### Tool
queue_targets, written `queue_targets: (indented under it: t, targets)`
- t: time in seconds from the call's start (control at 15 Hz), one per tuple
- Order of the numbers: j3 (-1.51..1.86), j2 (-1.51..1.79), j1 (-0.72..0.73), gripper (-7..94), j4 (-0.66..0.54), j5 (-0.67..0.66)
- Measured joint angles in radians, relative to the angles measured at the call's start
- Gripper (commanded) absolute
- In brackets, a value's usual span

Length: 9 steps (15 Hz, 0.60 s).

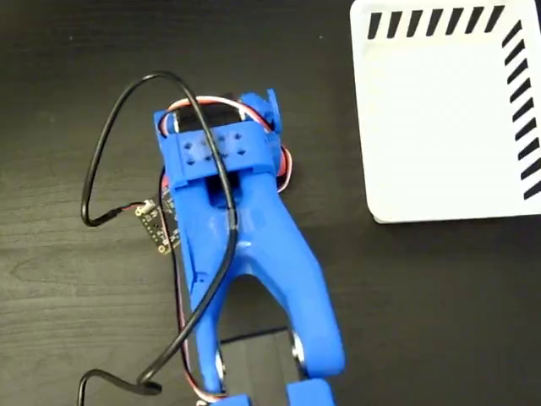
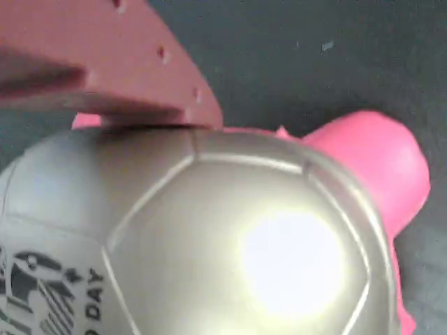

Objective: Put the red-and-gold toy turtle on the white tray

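In the fixed view, we are seeing the blue arm covering nearly all of the red-and-gold toy turtle; only a red sliver is peeking out at the wrist's three o'clock side. The gripper is lying hidden beneath the arm, so we are not making out how its jaws stand. The white tray is running off the frame at twelve and three o'clock. In the wrist view, the turtle's shell is spilling past the six and nine o'clock edges, its black print cut off and blurred.
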<state>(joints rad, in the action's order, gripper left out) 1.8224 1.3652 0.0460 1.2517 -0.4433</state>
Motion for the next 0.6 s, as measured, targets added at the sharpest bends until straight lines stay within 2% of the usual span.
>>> queue_targets:
  t: [0.27,0.6]
  targets:
    - [0.002,0.002,0.017,0,-0.023,0.008]
    - [-0.026,0.002,0.017,0,0.000,0.055]
